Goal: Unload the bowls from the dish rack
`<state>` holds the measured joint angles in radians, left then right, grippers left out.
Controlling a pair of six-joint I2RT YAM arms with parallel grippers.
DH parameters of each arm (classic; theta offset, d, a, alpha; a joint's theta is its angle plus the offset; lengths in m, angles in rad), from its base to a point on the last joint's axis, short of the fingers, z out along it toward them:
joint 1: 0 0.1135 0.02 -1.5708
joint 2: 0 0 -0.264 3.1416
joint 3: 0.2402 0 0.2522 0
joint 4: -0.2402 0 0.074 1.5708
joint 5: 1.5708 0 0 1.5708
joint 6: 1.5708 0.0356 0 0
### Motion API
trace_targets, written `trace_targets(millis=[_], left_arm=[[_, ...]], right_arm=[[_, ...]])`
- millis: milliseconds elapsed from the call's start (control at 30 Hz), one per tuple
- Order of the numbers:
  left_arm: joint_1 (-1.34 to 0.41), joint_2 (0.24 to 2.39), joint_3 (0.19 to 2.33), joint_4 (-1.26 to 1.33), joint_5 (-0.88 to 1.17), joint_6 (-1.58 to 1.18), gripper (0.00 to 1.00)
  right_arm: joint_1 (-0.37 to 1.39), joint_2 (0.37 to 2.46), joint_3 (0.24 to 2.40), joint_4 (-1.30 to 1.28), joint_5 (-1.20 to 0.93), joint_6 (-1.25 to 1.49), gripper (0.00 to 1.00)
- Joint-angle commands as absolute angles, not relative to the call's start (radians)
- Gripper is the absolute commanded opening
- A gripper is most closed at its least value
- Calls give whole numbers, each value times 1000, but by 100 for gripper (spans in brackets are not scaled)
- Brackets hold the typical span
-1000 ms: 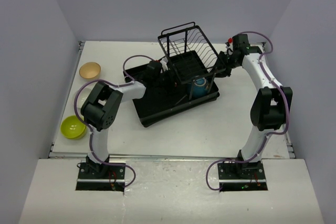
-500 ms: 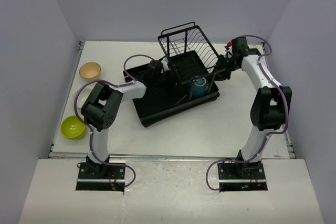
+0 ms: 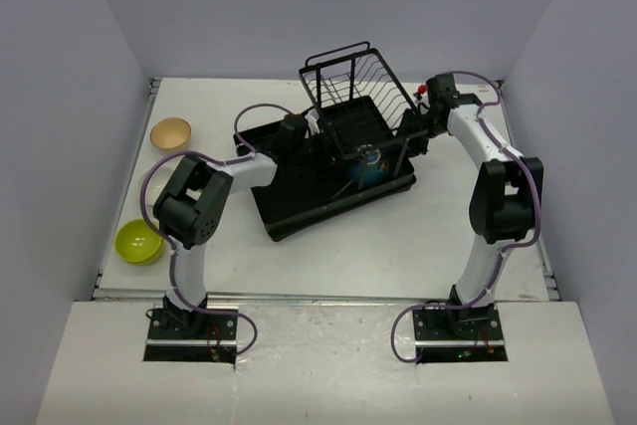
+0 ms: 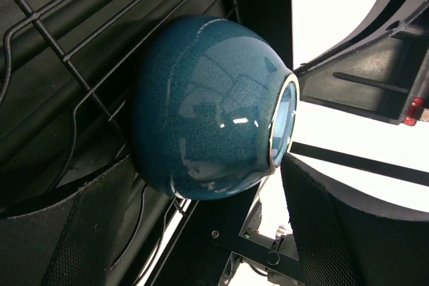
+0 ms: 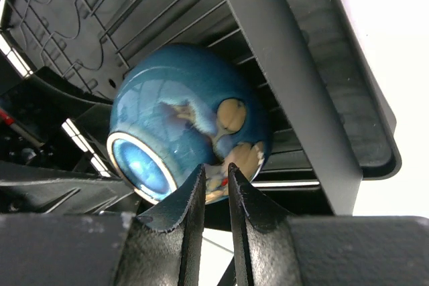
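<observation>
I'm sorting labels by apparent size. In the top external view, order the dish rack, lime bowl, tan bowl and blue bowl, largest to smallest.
1. dish rack, far the largest.
2. lime bowl, looking slightly wider than the tan bowl, though it sits nearer the camera, so unsure.
Unranked: blue bowl, partly hidden inside the rack.

Soft, even, bright light fills the overhead view, leaving only faint shadows on the white worktop (image 3: pixel 428 236), and the black dish rack (image 3: pixel 299 208) keeps little detail. In both wrist views the worktop burns out to plain white, while the glossy dark blue bowl (image 4: pixel 208 105) carries small white glints and mirrored shapes. The right claw (image 5: pixel 216 172) looms dark and slightly soft at the bottom edge.
</observation>
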<state>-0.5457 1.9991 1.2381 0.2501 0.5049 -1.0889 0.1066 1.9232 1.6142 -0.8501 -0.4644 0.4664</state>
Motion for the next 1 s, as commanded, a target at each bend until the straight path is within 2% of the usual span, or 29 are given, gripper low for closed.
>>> trace_targets(millis=[0, 233, 567, 967], left_arm=[[-538, 2000, 1230, 249, 499, -1081, 89], [-535, 1968, 1224, 199, 469, -1048, 90], [-528, 1928, 1145, 279, 488, -1060, 90], [-499, 1940, 1028, 575, 558, -1127, 91]], right_arm=[[124, 1931, 1609, -847, -494, 453, 21], [130, 1934, 1612, -847, -494, 456, 21], [140, 1982, 1654, -900, -505, 416, 21], [141, 2003, 1707, -931, -502, 400, 20]])
